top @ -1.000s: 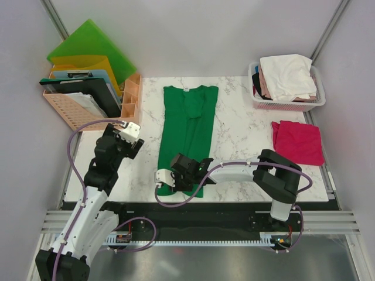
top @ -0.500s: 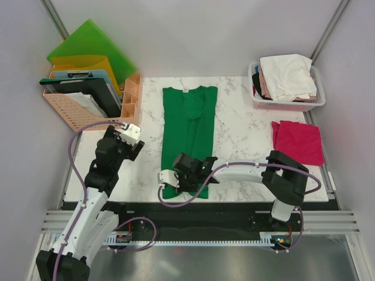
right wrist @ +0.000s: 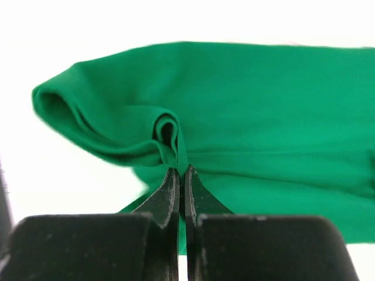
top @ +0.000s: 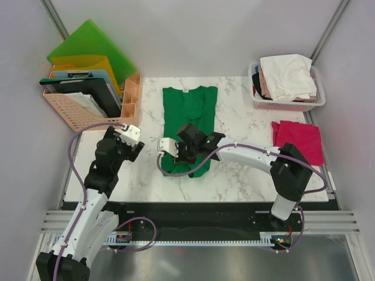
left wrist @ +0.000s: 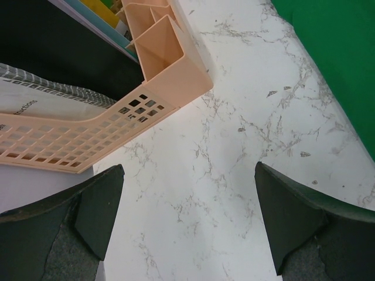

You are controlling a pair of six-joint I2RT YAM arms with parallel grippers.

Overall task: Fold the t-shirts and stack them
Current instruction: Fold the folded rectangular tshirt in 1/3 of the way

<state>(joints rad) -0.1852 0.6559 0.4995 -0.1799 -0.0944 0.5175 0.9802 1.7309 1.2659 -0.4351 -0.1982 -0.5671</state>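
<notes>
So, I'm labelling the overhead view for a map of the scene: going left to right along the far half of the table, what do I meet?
peach desk organizer → green t-shirt → pink basket of clothes

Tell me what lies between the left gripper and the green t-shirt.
Only bare marble tabletop. The left wrist view shows it running from the open left gripper to the green t-shirt; nothing sits on that stretch.
</notes>
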